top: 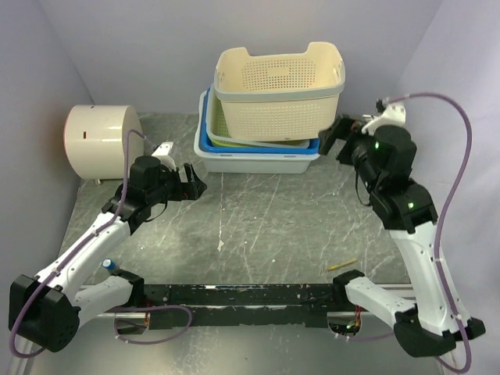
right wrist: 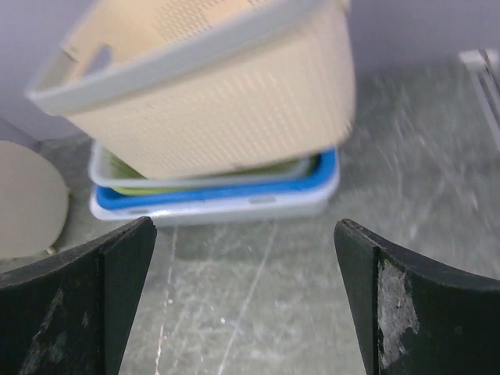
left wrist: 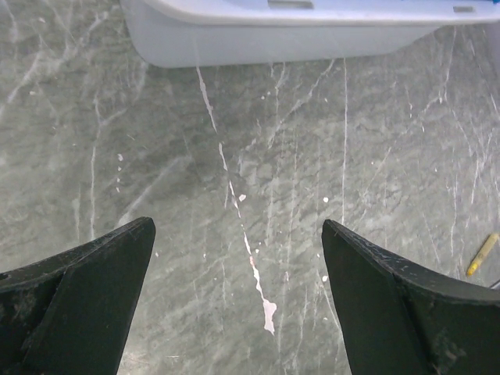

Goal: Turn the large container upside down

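Here, at the far left of the grey marbled tabletop (top: pixel 266 234), a cream drum (top: pixel 101 143) sits close to the left wall. Just right of it, the left tool (top: pixel 194 181) hangs low over the tabletop, jaws spread wide with nothing between them, pointing toward a stack of trays. The stack sits at the far middle: a pale tray (top: pixel 254 164) at the bottom, a blue tray (top: pixel 258 147) inside it, and a green tray (top: pixel 219 123) above. The large container (top: pixel 280 92), a cream perforated basket with a grey rim, rests on top, mouth up. On its right the right tool (top: pixel 332 134) faces the basket, jaws wide and empty, near it but apart. A small yellow stick (top: pixel 341 266) lies nearer, by the right arm.
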